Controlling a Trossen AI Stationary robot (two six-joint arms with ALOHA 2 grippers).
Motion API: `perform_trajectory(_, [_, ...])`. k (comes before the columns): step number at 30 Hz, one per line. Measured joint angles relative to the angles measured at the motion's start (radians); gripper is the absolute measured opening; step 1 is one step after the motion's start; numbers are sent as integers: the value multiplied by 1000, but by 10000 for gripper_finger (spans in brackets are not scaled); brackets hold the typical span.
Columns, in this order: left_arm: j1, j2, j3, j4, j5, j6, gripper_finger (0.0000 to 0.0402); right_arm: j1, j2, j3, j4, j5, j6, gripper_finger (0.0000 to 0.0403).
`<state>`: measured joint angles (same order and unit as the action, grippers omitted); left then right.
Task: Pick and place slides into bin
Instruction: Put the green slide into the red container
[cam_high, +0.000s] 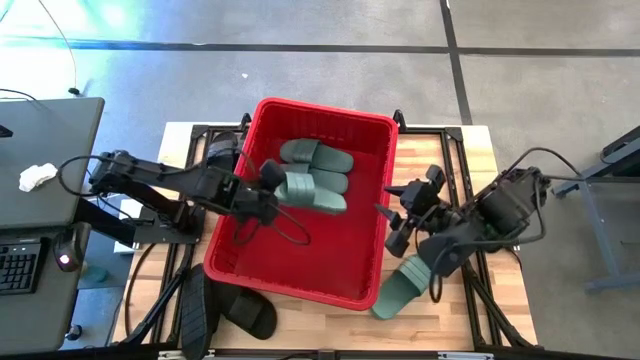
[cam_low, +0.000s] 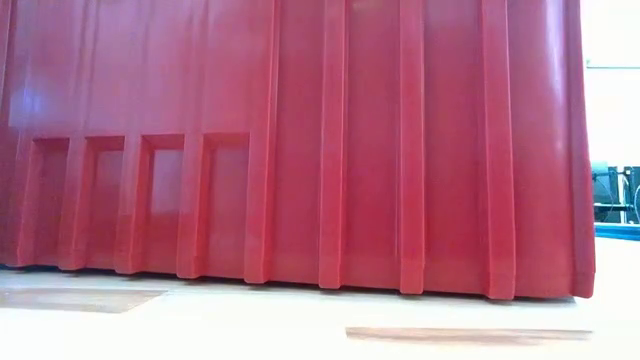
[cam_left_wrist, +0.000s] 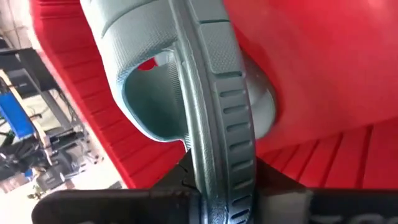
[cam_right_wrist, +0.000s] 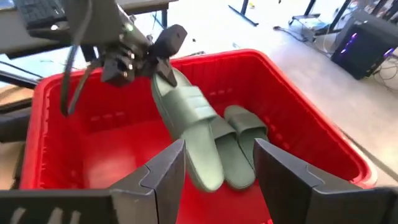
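Observation:
The red bin (cam_high: 232, 262) stands mid-table; its wall (cam_low: 300, 150) fills the low view. My left gripper (cam_high: 268, 180) reaches in over the bin's left rim, shut on a dark green slide (cam_high: 318, 192), which also shows in the right wrist view (cam_right_wrist: 186, 124). Other green slides (cam_high: 316, 153) (cam_right_wrist: 244, 134) lie on the bin floor. My right gripper (cam_high: 395, 222) (cam_right_wrist: 217, 174) is open and empty just outside the bin's right rim. One green slide (cam_high: 400, 285) lies on the table under the right arm. Two black slides (cam_high: 195, 310) (cam_high: 252, 316) lie at the near left. My left gripper pinches one end of the green slide's sole (cam_left_wrist: 217, 180) between its two fingers, on the sole's ribbed edge, coming from the table's left. The slide (cam_right_wrist: 186, 124) slants down from the fingers into the bin, strap (cam_left_wrist: 143, 62) beyond the grip. I cannot tell whether its low end touches the slides below.
The bin's tall walls and rolled rim (cam_high: 385, 215) stand between the two arms. Cables (cam_high: 285, 225) hang from the left arm into the bin. A desk with a keyboard (cam_high: 20, 265) stands left of the table.

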<state>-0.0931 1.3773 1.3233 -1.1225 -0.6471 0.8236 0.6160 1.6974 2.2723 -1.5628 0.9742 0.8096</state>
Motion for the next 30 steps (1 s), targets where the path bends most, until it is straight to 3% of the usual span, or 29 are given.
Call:
perform_trajectory(8, [-1, 1, -217, 279, 3, 149, 28, 14, -1, -120, -4, -60, 158, 178])
perform_trajectory(16, [-1, 1, -328, 475, 0, 196, 23, 62, -31, -317, 19, -74, 421, 178])
perform_trajectory(22, [1, 1, -380, 498, 18, 228, 29, 63, -35, -444, 20, -138, 529, 178])
perform_trajectory(30, [1, 0, -435, 525, 36, 247, 26, 56, -35, -518, 64, -135, 581, 178])
